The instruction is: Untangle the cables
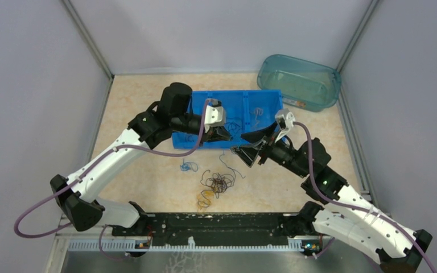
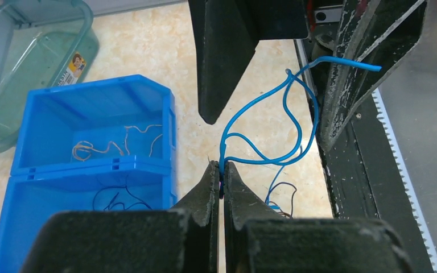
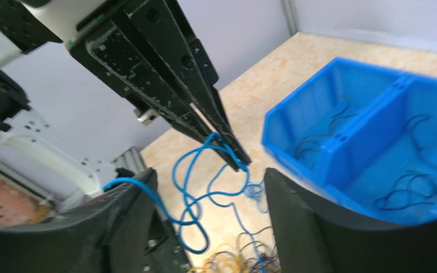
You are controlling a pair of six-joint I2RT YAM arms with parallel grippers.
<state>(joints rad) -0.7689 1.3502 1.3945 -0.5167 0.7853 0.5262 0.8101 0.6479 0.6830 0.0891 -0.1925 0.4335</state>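
Observation:
My left gripper (image 2: 222,165) is shut on one end of a thin blue cable (image 2: 286,108), held above the table. The cable loops toward my right gripper (image 2: 266,132), whose jaws stand open around the loops. The cable's free end lies over one right finger (image 2: 361,62). In the right wrist view the left gripper (image 3: 240,160) pinches the blue cable (image 3: 189,187) between the open right fingers (image 3: 128,227). Below lies the tangle of dark, blue and yellow cables (image 1: 219,183). From above, the left gripper (image 1: 223,136) and right gripper (image 1: 243,154) nearly meet.
A blue divided bin (image 1: 244,102) behind the grippers holds a tan cable (image 2: 114,147) and dark cables (image 3: 401,193) in separate compartments. A teal tub (image 1: 299,79) stands at the back right. A small blue curl (image 1: 189,166) lies left of the tangle.

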